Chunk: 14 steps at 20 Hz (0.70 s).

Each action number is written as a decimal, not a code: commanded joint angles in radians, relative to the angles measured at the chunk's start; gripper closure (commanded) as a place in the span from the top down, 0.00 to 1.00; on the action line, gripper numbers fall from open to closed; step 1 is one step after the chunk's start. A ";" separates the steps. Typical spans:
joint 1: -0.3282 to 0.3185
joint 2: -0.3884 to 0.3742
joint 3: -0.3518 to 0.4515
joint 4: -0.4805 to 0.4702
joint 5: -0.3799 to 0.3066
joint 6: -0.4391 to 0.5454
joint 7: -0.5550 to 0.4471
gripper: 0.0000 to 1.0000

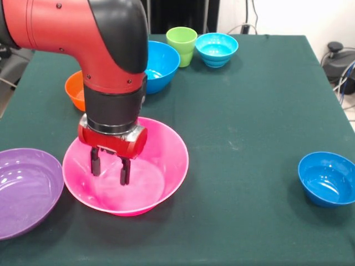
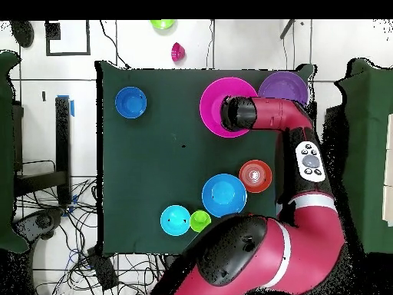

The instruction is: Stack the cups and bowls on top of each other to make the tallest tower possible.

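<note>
My gripper (image 1: pixel 110 173) hangs inside the huge pink bowl (image 1: pixel 166 160) at the table's front left, fingers apart with nothing between them, tips just above the bowl's floor. The purple bowl (image 1: pixel 28 188) sits beside it on the left. Behind my arm stand the medium blue bowl (image 1: pixel 161 64) and an orange bowl (image 1: pixel 74 88), partly hidden. The lime green cup (image 1: pixel 181 41) and cyan bowl (image 1: pixel 216 49) stand at the back. A dark blue bowl (image 1: pixel 327 178) sits alone at the right. The overhead view shows my wrist over the pink bowl (image 2: pixel 211 107). Nothing is stacked.
The green table cloth (image 1: pixel 249 111) is bare between the pink bowl and the dark blue bowl. In the overhead view a small green thing (image 2: pixel 161 24) and a small pink thing (image 2: pixel 177 52) lie on the floor beyond the table, and cables trail at the left.
</note>
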 commanded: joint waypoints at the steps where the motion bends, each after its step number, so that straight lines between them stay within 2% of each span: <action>1: 0.016 -0.065 0.059 0.030 -0.038 0.145 -0.285 1.00; 6: -0.053 -0.082 0.125 0.088 0.010 0.168 -0.331 1.00; 9: -0.128 -0.112 0.196 0.146 0.020 0.152 -0.427 1.00; 11: -0.163 -0.131 0.207 0.165 0.009 0.198 -0.487 1.00; 14: -0.186 -0.144 0.216 0.143 -0.009 0.291 -0.563 1.00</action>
